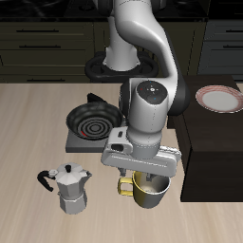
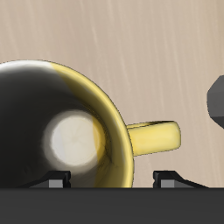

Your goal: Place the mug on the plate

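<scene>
The olive-yellow mug [image 1: 152,193] stands upright on the wooden table near its front edge, its yellow loop handle [image 1: 123,186] pointing toward the moka pot. My gripper [image 1: 142,177] hangs directly over it, just above the rim, open and holding nothing. In the wrist view the mug [image 2: 70,131] fills the frame from above, with its pale inside and its handle [image 2: 156,136]. My gripper [image 2: 118,181] has its fingertips [image 2: 58,181] spread wide at the mug's side. The white plate with the pinkish-red rim [image 1: 219,98] lies farther back on a dark raised counter, apart from the mug.
A silver moka pot [image 1: 69,188] with a black handle stands beside the mug near the front edge; a dark part of it shows in the wrist view [image 2: 216,98]. A black frying pan [image 1: 92,118] sits on a stove plate farther back. The dark counter [image 1: 214,142] rises beside the mug.
</scene>
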